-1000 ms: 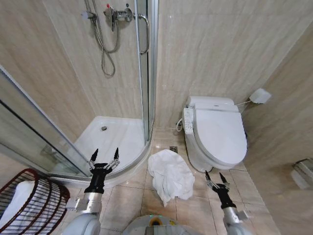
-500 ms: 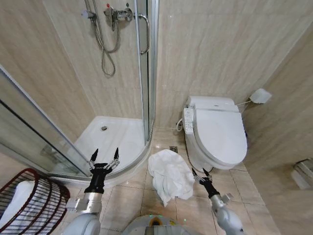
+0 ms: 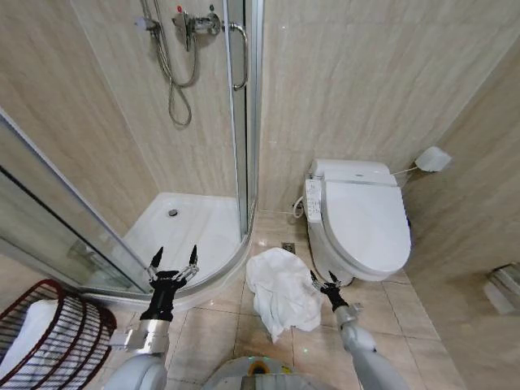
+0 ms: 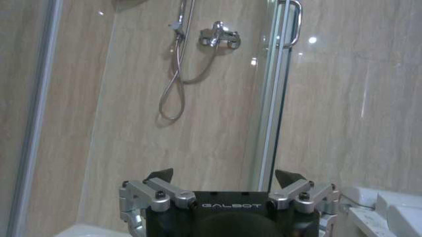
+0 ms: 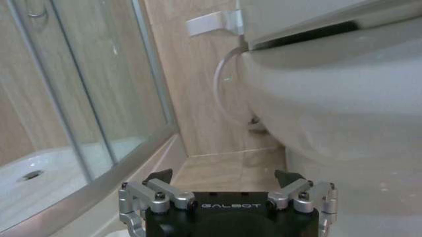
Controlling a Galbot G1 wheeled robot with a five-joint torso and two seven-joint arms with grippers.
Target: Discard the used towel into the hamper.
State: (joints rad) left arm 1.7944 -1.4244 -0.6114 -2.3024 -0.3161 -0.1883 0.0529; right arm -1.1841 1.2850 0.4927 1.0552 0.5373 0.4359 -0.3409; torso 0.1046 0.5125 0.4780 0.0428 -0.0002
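At the far left of the head view, low on the tiled floor, stands the small round dark reddish-brown open-weave hamper [image 3: 61, 333], its rim wider than its base, with something white and folded lying inside it. Just beside it, toward the middle, the left hand [image 3: 172, 266] hangs upright in front of the curved white shower tray [image 3: 191, 223], its two black fingertips [image 3: 157, 256] spread wide apart and holding nothing. In the left wrist view the left hand [image 4: 224, 176] points at the beige tiled shower wall, where the chrome mixer tap [image 4: 218, 37] and its looped metal hose [image 4: 177, 81] hang, with the glass shower door's frame [image 4: 274, 94] beside them.

Near the middle of the floor, between the shower tray and the toilet, lies the crumpled white cloth towel [image 3: 282, 291], well apart from the hamper. The right hand [image 3: 322, 280] sits low at the towel's right edge, just beside or touching the cloth; which of the two cannot be told. Its fingers are spread open and grip nothing. In the right wrist view the right hand [image 5: 224, 176] faces the gap between the glass shower screen [image 5: 92, 94] and the white ceramic toilet [image 5: 336, 89], whose bowl looms close. In the head view the toilet [image 3: 366, 219] stands with its lid closed against the beige wall at the right.
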